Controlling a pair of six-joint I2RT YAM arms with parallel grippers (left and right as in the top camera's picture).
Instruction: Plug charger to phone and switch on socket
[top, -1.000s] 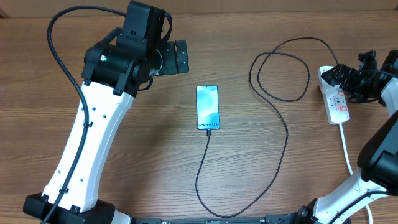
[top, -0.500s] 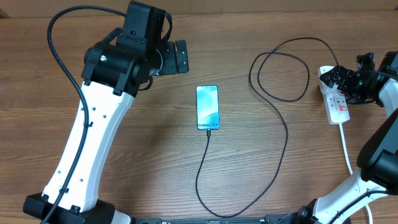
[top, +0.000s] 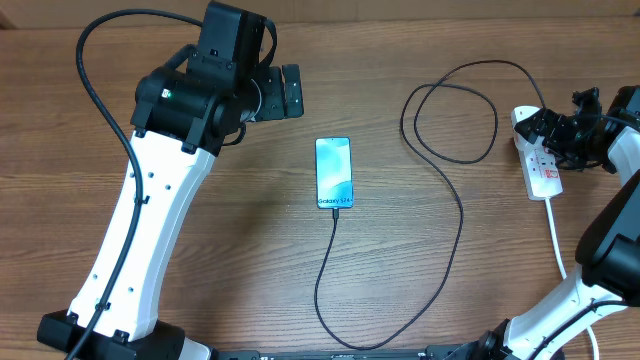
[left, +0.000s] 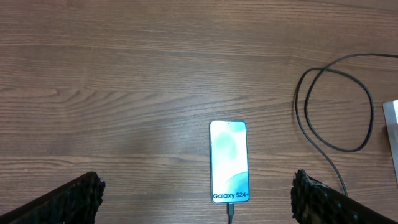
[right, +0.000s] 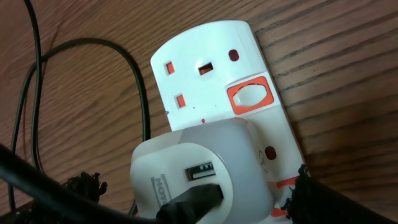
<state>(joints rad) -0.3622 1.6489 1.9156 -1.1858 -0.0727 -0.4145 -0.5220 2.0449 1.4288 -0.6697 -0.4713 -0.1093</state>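
The phone (top: 334, 172) lies flat mid-table with its blue screen lit; it also shows in the left wrist view (left: 229, 162). The charger cable (top: 462, 215) has its tip in the phone's bottom port (left: 230, 213). It loops round to the socket strip (top: 545, 175) at the right. There its black plug (right: 193, 200) sits in a white adapter (right: 205, 155) on the strip. An orange-framed switch (right: 250, 96) lies just beyond the adapter. My right gripper (right: 193, 193) is open, straddling the adapter without touching it. My left gripper (left: 196, 199) is open and empty, high above the phone.
The strip's white cord (top: 556, 240) runs toward the front edge at the right. The black cable forms a loop (top: 450, 110) left of the strip. My left arm (top: 160, 200) spans the left side of the wooden table.
My right gripper has stayed almost still over the strip's far end. The left arm, phone and cable have not moved.
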